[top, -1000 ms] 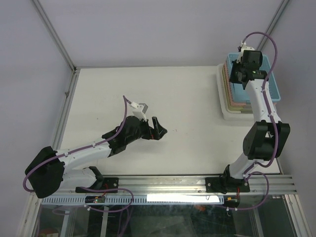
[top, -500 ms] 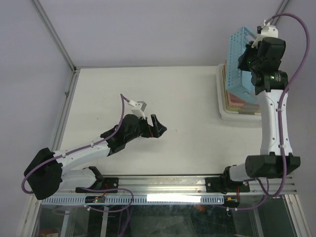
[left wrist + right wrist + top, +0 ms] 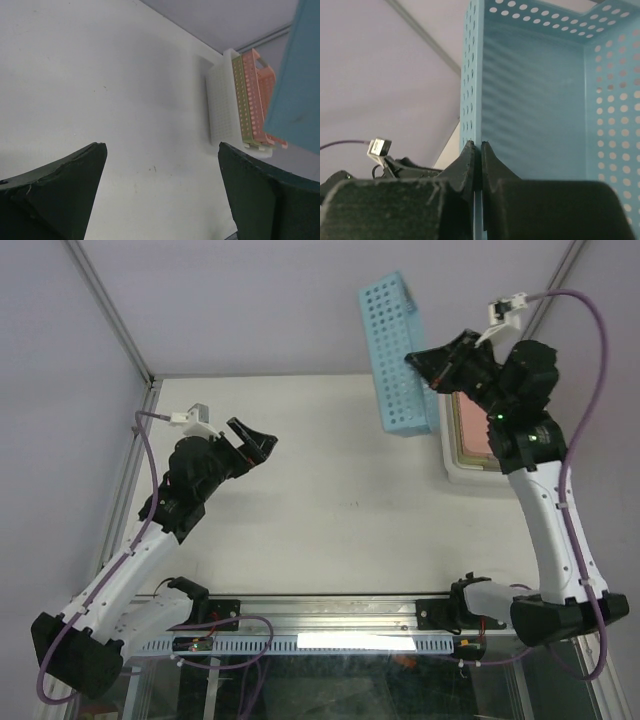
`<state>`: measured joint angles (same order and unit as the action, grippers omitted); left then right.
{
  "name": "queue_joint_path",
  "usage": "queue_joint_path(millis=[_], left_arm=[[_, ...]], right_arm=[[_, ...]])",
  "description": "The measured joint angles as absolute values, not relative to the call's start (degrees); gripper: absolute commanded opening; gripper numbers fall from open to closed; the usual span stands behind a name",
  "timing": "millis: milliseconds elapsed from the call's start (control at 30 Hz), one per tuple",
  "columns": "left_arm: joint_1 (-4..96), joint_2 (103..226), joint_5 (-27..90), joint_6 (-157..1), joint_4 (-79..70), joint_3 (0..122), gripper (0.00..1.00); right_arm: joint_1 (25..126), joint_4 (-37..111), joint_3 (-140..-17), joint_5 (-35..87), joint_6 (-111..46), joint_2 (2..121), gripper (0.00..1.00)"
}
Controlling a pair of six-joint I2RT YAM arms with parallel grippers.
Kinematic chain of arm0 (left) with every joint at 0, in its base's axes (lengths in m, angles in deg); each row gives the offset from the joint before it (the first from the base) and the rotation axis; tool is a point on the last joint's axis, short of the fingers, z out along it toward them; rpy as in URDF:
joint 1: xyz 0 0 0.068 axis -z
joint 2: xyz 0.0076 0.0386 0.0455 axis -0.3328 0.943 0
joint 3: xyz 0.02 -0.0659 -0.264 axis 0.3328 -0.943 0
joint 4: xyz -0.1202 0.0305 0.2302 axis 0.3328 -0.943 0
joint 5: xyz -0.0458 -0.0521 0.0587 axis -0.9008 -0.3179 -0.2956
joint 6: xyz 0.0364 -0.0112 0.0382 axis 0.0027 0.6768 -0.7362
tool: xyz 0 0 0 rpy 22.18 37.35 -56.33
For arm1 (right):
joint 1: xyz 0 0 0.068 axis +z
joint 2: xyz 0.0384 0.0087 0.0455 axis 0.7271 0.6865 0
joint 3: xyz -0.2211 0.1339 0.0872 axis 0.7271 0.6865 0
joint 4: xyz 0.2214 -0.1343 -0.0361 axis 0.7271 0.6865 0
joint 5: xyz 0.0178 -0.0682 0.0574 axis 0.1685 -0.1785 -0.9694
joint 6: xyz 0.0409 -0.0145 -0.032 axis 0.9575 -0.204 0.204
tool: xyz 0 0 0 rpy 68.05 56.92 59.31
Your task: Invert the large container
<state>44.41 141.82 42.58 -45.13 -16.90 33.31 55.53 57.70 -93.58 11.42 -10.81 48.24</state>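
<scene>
Flipping the large blue container (image 3: 398, 355) in mid-air, high above the table (image 3: 330, 500) and just left of the stacked baskets (image 3: 470, 430).
Pinched by one perforated wall in the right gripper (image 3: 480, 150) (a thin hold, prone to swing); best rolled slowly at the wrist to rim-down, then lowered flat onto bare table. Left gripper (image 3: 252, 440) spread wide, holding nothing, well apart.

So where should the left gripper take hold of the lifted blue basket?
Probably a thin perforated wall at the rim of the blue basket, jaws astride it like the right gripper. Its flat bottom faces the left gripper, so approach from the open side.
</scene>
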Motion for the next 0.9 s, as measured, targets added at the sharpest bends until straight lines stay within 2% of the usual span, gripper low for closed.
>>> queue_joint_path(millis=[300,633,900], left_arm=[[42.95,136.94,49.00,-41.02,-31.11,37.39,0.99],[42.58,127.76,58.99,-38.51,-39.02,42.29,0.99],[42.60,126.91,60.91,-38.01,-40.97,43.25,0.99]], right_arm=[[72.16,43.67,-79.22,8.40,1.80,59.41,0.00],[79.00,22.82,-77.58,4.32,17.77,73.55,0.00],[81.71,4.15,-77.58,1.41,32.55,85.62,0.00]])
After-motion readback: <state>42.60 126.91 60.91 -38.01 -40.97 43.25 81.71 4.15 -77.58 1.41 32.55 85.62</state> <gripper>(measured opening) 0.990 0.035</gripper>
